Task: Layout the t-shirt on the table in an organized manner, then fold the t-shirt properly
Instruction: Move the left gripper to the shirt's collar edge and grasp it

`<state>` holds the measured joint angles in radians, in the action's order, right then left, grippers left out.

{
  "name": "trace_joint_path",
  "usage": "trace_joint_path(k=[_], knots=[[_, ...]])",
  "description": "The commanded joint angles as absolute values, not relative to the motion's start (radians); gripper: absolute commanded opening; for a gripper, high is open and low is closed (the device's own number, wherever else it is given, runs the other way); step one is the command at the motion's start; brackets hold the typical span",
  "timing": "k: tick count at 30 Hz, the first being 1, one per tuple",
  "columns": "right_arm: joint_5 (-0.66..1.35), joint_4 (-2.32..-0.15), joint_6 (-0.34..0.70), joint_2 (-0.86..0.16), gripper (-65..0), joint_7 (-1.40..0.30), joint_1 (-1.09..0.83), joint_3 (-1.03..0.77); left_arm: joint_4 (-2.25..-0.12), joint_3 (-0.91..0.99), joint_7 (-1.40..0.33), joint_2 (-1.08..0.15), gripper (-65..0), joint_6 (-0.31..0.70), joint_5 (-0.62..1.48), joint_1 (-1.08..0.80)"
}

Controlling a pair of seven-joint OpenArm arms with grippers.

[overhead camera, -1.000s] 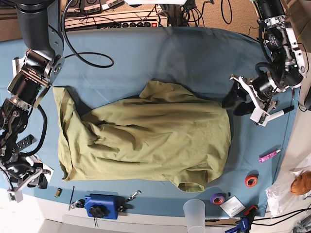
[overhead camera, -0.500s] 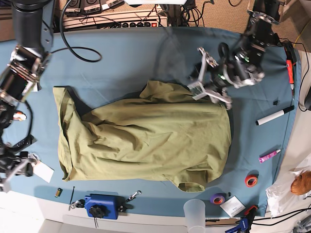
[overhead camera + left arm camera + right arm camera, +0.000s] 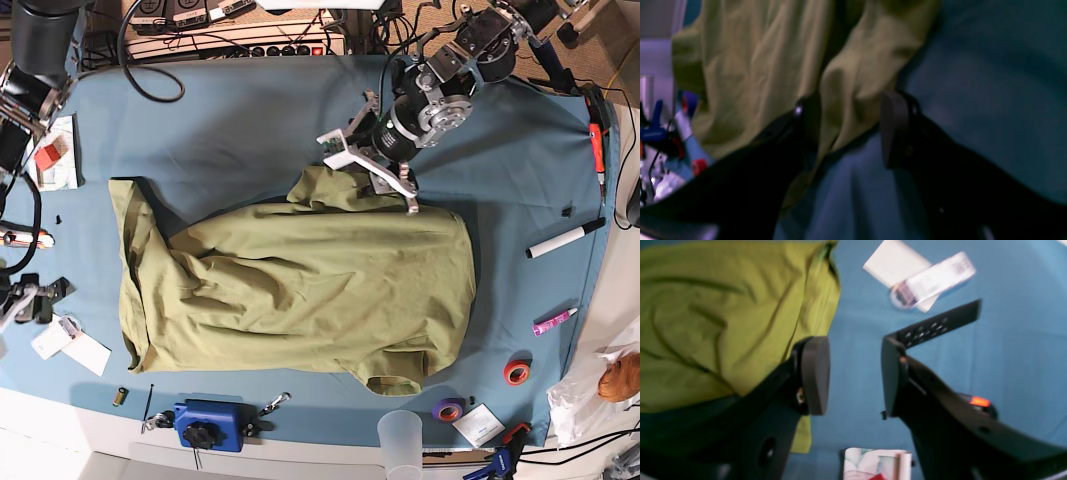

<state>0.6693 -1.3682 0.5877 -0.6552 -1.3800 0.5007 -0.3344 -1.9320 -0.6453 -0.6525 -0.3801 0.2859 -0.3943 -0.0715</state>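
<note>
Nothing is laid out yet: shirt (image 3: 300, 290) sits as a wrinkled lump mid-counter (image 3: 250, 110), partly doubled over itself, one sleeve cuff poking out at the near edge, a bunched hump at the far edge. No fold started. By my read the layout step is only beginning; flattening, sleeve spreading and all folds are left.

Left gripper (image 3: 368, 168) is over that far hump, fingers apart. Wrist view shows the left gripper (image 3: 846, 130) over a ridge of the shirt (image 3: 773, 66): cloth shows between the fingers, bare counter (image 3: 990, 83) lies off the right finger, the bulk of the shirt is ahead and off the left finger. Not pinched; the view is blurred, so contact with the cloth can't be told for sure.

Right gripper is partly in the base view, its fingers at the frame's left side. In its wrist view the right gripper (image 3: 855, 373) hangs with fingers apart and empty, over bare counter (image 3: 1007, 356). Shirt (image 3: 723, 323) edge lies just beside its left finger, not between the fingers. A remote (image 3: 937, 325) and a paper tag (image 3: 920, 276) lie ahead of the right finger, a card (image 3: 877, 463) below the gripper.

Likely next: left pinches the hump, right gets an edge, then spread.
</note>
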Motion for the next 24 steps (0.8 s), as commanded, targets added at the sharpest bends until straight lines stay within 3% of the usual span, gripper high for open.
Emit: trace_joint_path(k=[1, 17, 24], knots=[[0.692, -1.383, 0.587, -0.682, -39.5, -1.363, 0.512, -0.355, -1.942, -0.639, -0.638, -0.383, -38.2, 0.268, -0.402, -0.060], [0.818, -1.383, 0.610, -0.681, -39.5, -1.396, 0.445, -0.577, -1.849, -0.639, -0.586, -0.351, -38.6, 0.265, -0.389, -0.047], [0.819, -1.383, 0.610, -0.679, -39.5, -1.396, 0.443, -0.577, -1.848, -0.639, -0.584, -0.283, -60.4, 0.257, -0.381, -0.047]])
